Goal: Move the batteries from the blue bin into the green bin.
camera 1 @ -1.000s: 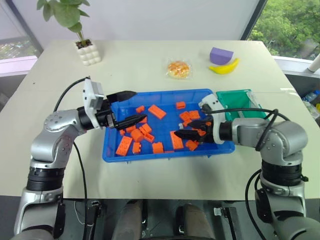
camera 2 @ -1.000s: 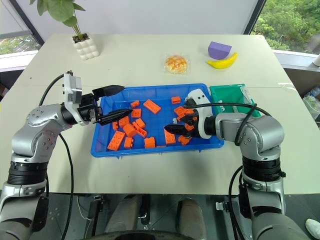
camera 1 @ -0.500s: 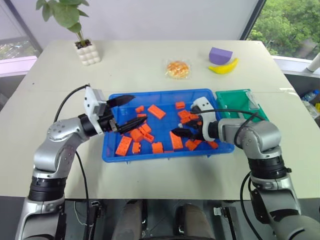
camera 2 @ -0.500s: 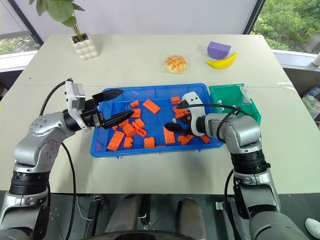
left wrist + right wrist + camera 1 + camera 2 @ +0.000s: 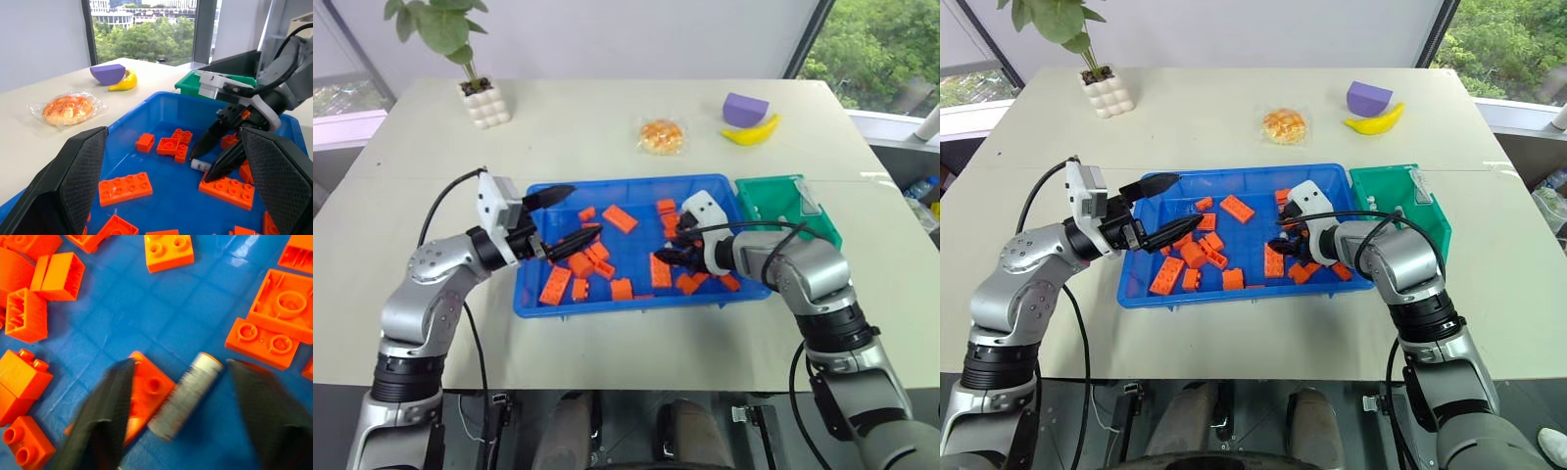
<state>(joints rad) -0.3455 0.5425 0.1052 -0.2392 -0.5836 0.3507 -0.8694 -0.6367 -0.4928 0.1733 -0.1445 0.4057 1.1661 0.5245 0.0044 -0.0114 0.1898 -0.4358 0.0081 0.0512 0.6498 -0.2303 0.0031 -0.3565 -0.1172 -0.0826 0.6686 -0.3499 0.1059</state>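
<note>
The right gripper (image 5: 181, 431), jaws apart, straddles a battery (image 5: 184, 395) in the blue bin's (image 5: 636, 304) right half; the touching orange brick (image 5: 146, 394) could get pinched too. The left gripper (image 5: 570, 215) hangs open.

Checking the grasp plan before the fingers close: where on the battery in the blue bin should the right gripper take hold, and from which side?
Grip the battery across its round middle, coming down from above: it lies flat on the blue bin floor, an orange brick tight against one side, so the fingers must straddle it.
</note>
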